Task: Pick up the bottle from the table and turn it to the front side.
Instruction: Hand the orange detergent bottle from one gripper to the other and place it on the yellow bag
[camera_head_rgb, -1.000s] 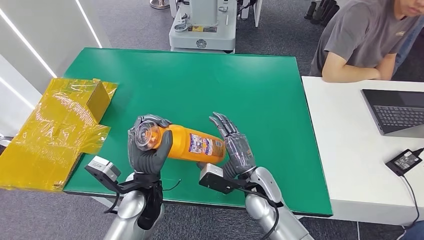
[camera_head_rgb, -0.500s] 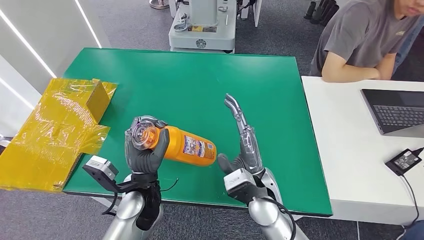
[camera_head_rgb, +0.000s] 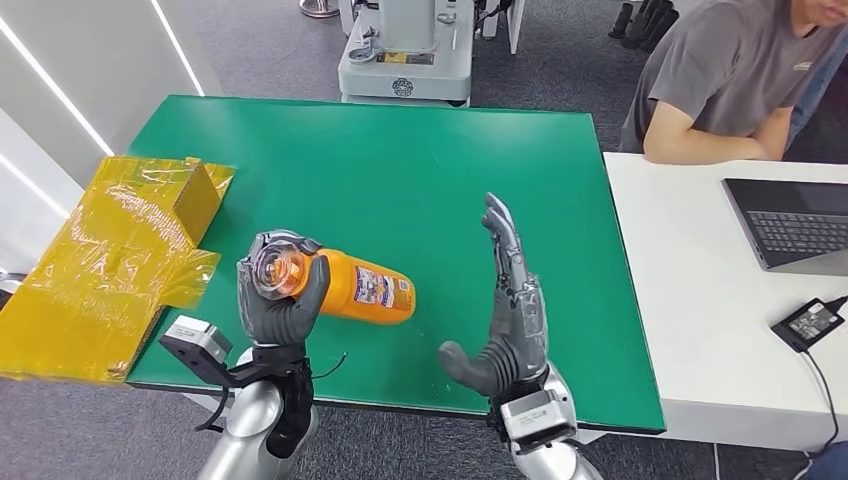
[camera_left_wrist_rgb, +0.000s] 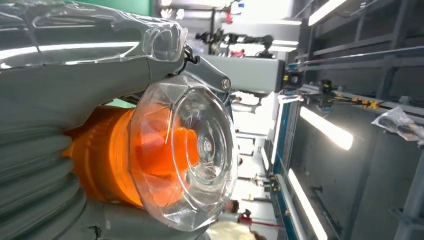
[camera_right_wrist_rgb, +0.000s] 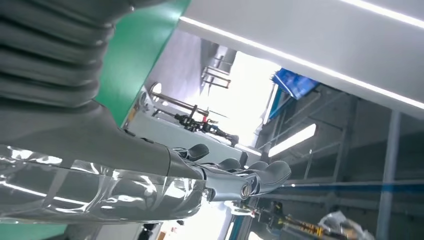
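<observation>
In the head view, the left hand grips one orange bottle by its clear cap end, holding it on its side above the near edge of the green table; that leaves the label facing up, probably so it can be turned. The right hand, flat and wide with fingers apart, holds nothing near the same edge. The left wrist view shows the clear cap held between grey fingers. The right wrist view shows straight, empty fingers.
</observation>
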